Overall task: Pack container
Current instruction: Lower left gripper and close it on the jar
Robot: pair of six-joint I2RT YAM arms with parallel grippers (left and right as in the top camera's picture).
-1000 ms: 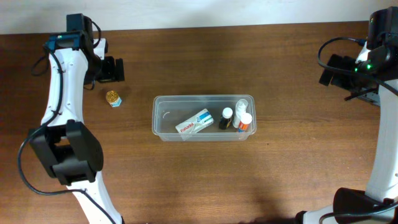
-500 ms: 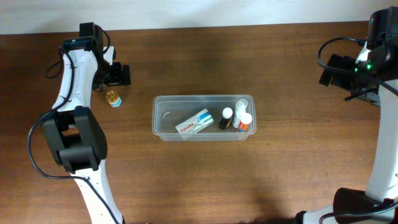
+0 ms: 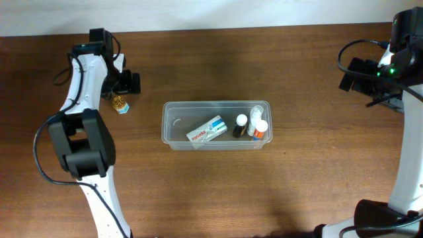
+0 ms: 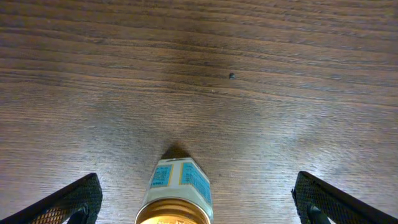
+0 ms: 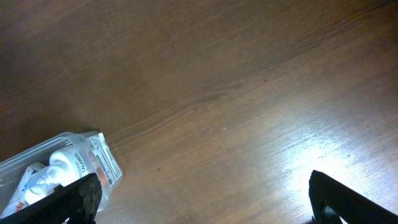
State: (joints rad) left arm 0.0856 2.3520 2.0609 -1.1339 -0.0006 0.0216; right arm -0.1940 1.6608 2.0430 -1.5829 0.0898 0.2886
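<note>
now the left gripper (image 3: 130,83) gapes wide and empty just by the small gold-lidded jar (image 4: 177,196), the container (image 3: 170,127) at the jar's 4 o'clock, and a pinch landing high on the lid could tip it rolling; the right gripper (image 3: 351,74) is likewise spread, empty.

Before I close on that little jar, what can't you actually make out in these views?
- Gold-lidded jar: left wrist view, the bottom edge cuts off its lid; label print too small to read.
- Left fingers: only their inner corners show there; overhead, the wrist hides them.
- Container: right wrist view shows one corner; the frame edge and a right finger hide the rest.
- Bottles: overhead, labels too small.
</note>
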